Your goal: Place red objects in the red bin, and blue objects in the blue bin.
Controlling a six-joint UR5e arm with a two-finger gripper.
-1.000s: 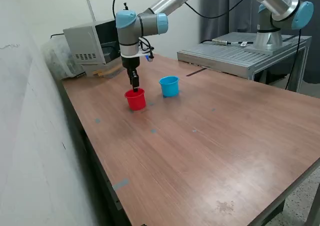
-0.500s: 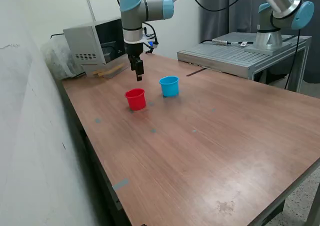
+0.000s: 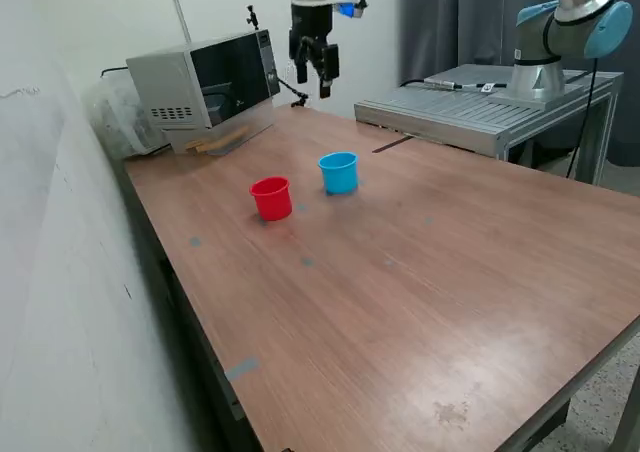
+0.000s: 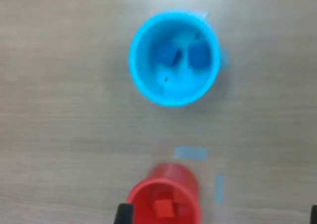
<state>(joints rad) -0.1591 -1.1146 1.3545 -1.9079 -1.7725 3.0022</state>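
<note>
The red cup [image 3: 271,198] and the light blue cup [image 3: 339,172] stand upright side by side on the wooden table [image 3: 420,272]. In the wrist view the light blue cup [image 4: 174,58] holds two dark blue cubes [image 4: 198,55]. The red cup [image 4: 166,202] holds a red cube [image 4: 163,207]; I cannot make out a second one. My gripper [image 3: 313,80] hangs high above the table near both cups, open and empty. Its fingertips [image 4: 124,215] show at the wrist view's edge, wide apart.
A microwave [image 3: 200,82] stands at the table's far corner on the exterior view's left. A second arm [image 3: 565,22] stands on a metal bench [image 3: 480,112] at the back right. Small blue tape marks [image 4: 191,153] lie on the wood near the cups.
My gripper has risen from just over the red cup, high up and away toward the right, near the exterior view's top middle. The cups have not moved.
</note>
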